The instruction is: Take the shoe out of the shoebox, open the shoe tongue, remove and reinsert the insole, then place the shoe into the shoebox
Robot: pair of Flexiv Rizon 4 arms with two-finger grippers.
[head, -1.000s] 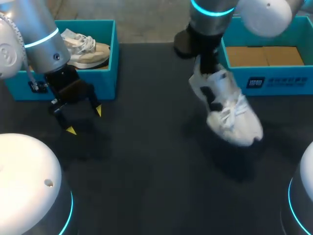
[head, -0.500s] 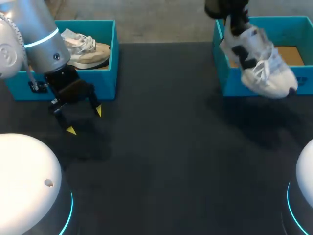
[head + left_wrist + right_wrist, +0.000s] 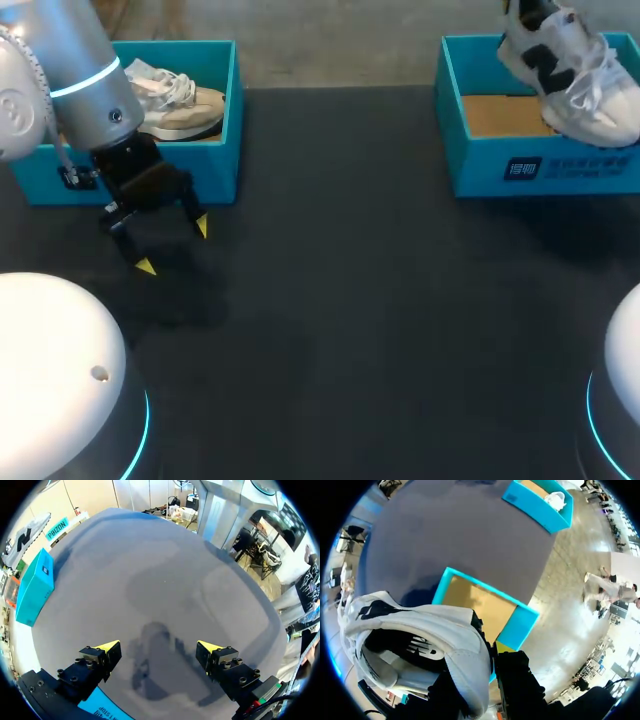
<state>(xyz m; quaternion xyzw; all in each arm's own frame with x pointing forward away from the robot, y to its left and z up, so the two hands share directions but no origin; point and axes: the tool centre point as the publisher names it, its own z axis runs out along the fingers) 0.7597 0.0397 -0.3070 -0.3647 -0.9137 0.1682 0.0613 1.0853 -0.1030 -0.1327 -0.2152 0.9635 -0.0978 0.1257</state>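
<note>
The white shoe (image 3: pixel 570 75) hangs tilted over the right part of the open blue box (image 3: pixel 480 170) at the far right of the dark tabletop (image 3: pixel 330 300), heel up and toe down toward the box's front wall. Whether its sole touches the box cannot be told. In the head view the right hand is out of sight past the far edge. In the right wrist view the right hand (image 3: pixel 482 665) is clamped on the shoe (image 3: pixel 420 630) at the heel collar: the white collar wall runs between its fingers, one yellow tip shows on the outside, and the other finger is hidden in the shoe's dark opening. The shoe's body lies beside and ahead of that hand, laces away from it, and the box's brown floor (image 3: pixel 475 605) shows under and beyond it. The left hand (image 3: pixel 172 245) hovers over the tabletop just in front of the left box (image 3: pixel 215 160), well apart from the shoe, fingers spread wide with nothing between them. The left wrist view shows the same spread fingers of the left hand (image 3: pixel 159 647) over bare tabletop, with the left box's edge close by at the bottom and the other box off at the left. A beige shoe (image 3: pixel 175 100) lies in the left box.
</note>
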